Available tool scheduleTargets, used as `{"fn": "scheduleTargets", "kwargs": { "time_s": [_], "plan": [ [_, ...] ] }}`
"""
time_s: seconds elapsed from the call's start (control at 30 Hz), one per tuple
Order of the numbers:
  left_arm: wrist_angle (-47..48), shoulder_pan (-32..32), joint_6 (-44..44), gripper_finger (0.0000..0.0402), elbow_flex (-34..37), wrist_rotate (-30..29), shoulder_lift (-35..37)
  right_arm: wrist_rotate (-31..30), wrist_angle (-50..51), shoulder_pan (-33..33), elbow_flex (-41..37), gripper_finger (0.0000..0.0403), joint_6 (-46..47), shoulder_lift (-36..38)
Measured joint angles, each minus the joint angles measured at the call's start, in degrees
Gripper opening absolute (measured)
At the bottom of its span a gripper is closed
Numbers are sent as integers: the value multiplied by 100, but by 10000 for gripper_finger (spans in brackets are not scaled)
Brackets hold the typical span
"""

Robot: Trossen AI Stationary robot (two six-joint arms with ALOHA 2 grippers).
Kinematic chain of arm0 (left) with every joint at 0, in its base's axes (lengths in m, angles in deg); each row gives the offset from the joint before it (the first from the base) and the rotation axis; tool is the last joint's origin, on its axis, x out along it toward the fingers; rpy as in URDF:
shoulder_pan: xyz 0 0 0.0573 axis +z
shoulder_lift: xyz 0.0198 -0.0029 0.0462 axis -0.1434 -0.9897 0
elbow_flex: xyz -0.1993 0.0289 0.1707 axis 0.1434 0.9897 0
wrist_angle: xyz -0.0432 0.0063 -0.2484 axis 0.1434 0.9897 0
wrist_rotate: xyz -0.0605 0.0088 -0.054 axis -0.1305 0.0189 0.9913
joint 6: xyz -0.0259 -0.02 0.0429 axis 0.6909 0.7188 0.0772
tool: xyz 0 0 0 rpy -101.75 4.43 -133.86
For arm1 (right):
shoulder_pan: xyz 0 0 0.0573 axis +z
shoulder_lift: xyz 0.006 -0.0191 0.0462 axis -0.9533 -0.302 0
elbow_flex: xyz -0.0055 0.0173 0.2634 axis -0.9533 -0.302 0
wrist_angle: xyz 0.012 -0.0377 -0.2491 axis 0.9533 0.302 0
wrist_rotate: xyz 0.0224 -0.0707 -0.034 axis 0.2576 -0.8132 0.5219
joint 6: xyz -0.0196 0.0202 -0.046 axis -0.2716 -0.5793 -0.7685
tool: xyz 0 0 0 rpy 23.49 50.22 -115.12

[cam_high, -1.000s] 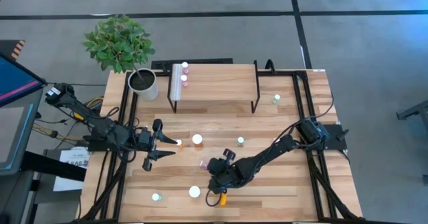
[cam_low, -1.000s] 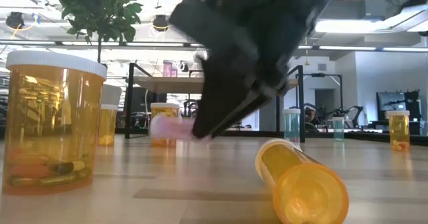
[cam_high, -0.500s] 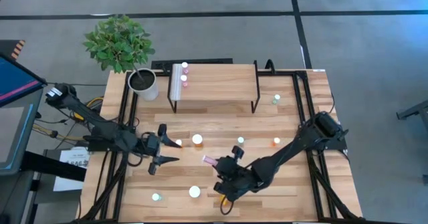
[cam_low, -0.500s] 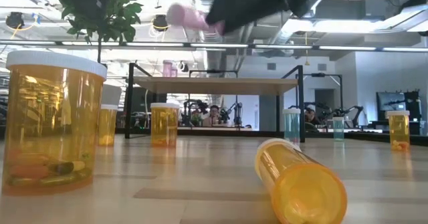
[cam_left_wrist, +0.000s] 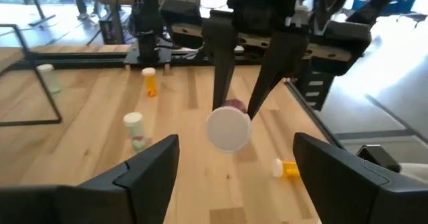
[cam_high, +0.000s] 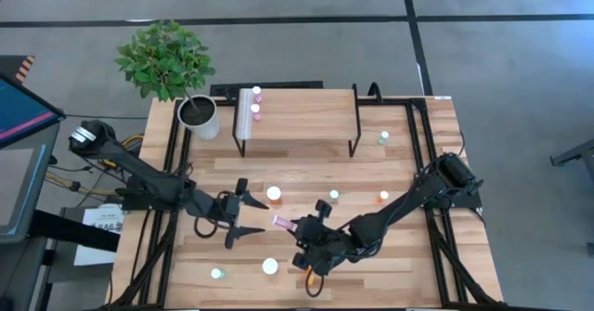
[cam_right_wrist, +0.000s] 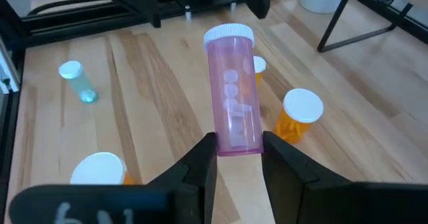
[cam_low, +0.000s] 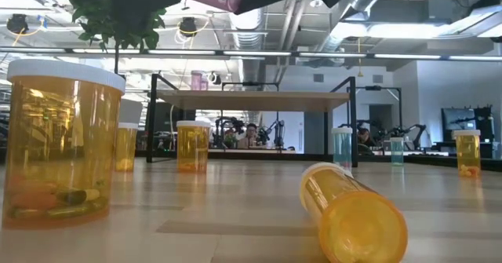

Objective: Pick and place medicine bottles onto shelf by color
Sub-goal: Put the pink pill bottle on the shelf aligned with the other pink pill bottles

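Near edge of the table first: right gripper [cam_high: 299, 233] is clamped on a pink bottle [cam_right_wrist: 233, 101], held horizontal and well off the wood, cap pointing toward my left arm. Fingers pinch the base end, so the capped half sticks out free. I read that as a handover setup, since the shelf's pink pair sits on the left arm's side.

Left gripper [cam_high: 243, 213] faces it with fingers [cam_left_wrist: 144, 167] spread wide and nothing in them. In its wrist view the white cap [cam_left_wrist: 229, 128] is centred between them but further out, not yet inside, I think; depth is hard to judge there.

Farther back, the shelf [cam_high: 306, 107] has two pink bottles [cam_high: 256, 103] by its pale strip.
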State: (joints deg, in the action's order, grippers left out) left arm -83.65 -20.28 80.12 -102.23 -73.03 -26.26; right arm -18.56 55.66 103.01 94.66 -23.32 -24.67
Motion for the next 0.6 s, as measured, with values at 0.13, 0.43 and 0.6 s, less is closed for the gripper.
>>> {"fn": "scheduleTargets", "kwargs": {
  "time_s": [0.13,0.43,0.6],
  "plan": [
    [-320,108,-1,283,-7,258,-181,31,-24,2,0,119,-1,0],
    [-876,282,76,277,-7,339,-612,66,-83,2,0,119,-20,0],
    [-951,410,215,260,-4,519,-676,74,-83,2,0,119,-20,0]
  ]
}}
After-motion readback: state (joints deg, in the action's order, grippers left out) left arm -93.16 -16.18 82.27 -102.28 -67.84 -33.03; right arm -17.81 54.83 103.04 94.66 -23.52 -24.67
